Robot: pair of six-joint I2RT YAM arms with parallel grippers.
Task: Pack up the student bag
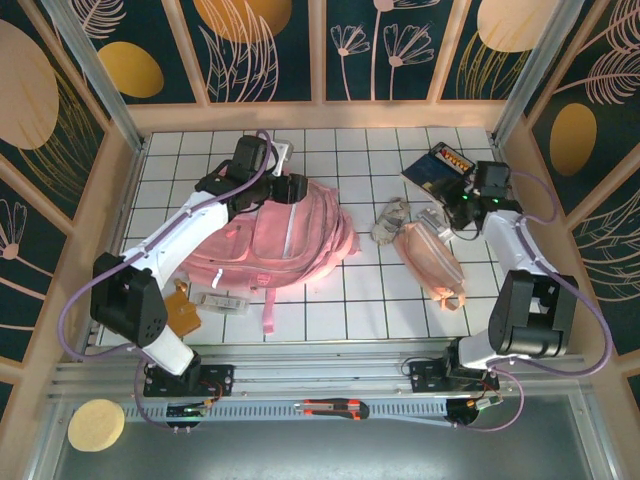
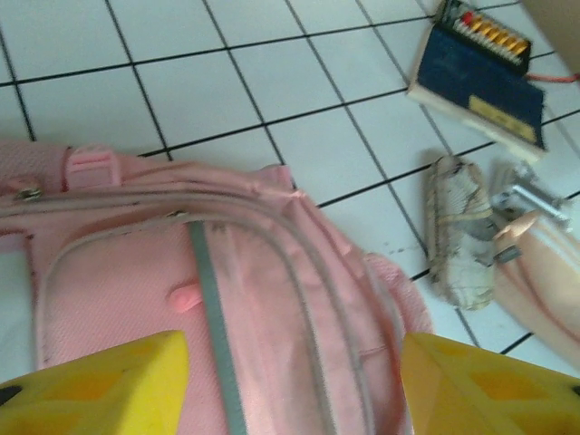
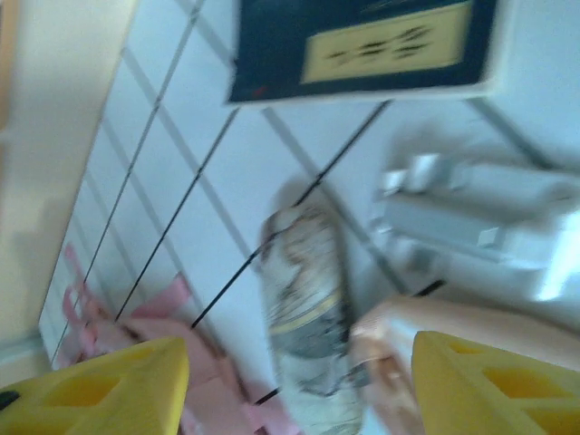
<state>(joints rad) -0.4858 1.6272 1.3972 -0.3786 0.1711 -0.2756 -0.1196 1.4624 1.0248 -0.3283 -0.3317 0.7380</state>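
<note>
The left gripper [image 2: 294,385] hovers with its jaws spread and empty over the pink student bag [image 1: 290,245], which lies flat on the white tiled table [image 1: 380,300], left of centre. To its right lie a rolled grey bundle [image 1: 389,222] and a pale-pink pouch [image 1: 432,260]. The right gripper [image 3: 294,381] hangs above them, also spread and empty, near a dark blue book [image 1: 440,165].
</note>
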